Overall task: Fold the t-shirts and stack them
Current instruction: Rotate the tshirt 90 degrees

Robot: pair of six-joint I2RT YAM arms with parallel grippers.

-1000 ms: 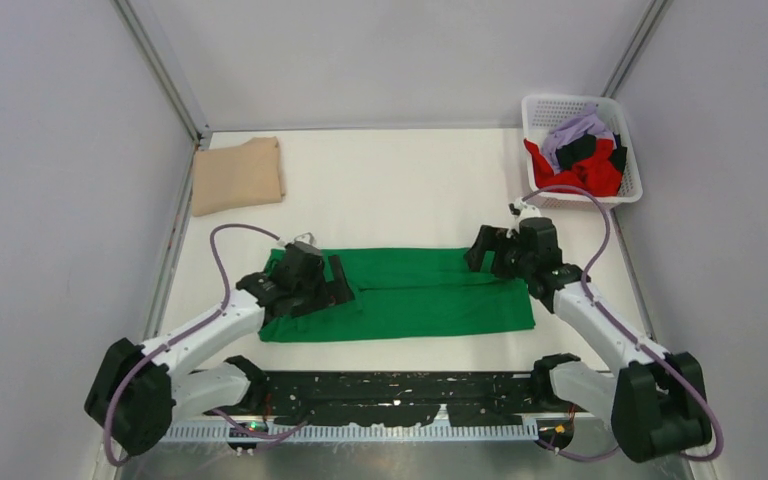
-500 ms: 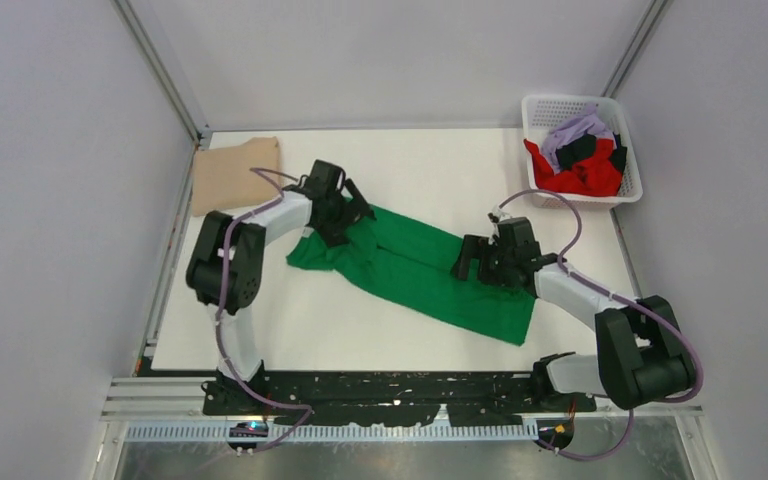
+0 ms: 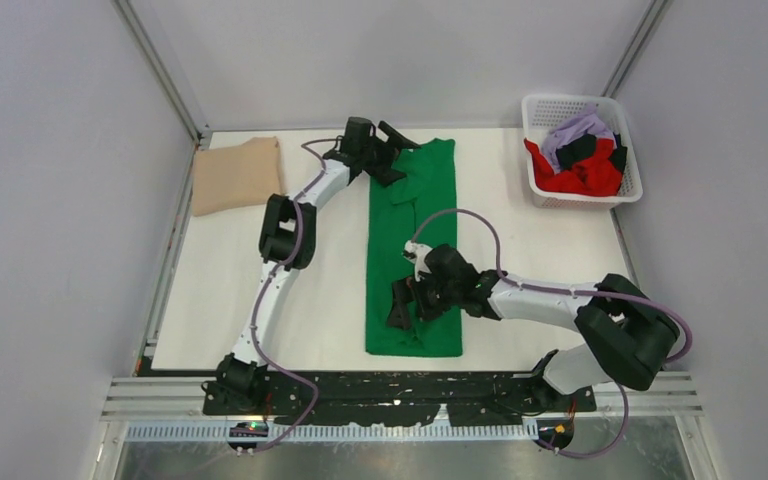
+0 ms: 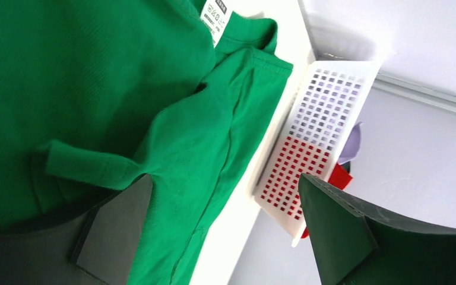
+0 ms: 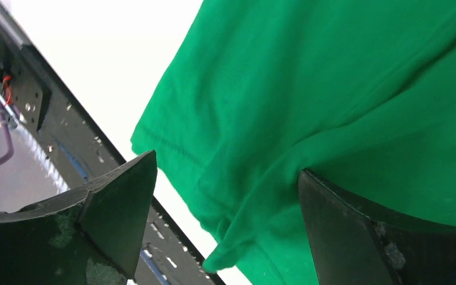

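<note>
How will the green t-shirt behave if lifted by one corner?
Likely floppy: the green t-shirt lies flat with soft creases, so it should drape and sag. Probably light, since its hem curls at a corner. Pushed, it would likely wrinkle rather than slide whole.

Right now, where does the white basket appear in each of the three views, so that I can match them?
Top external: the white basket stands at the upper right of the picture.
Left wrist: its lattice wall is right of centre, just past the shirt's edge.
Right wrist: it is not in this picture.
Shared landmark: the green t-shirt shows in all three, filling the left side of the left wrist view and most of the right wrist view.
</note>
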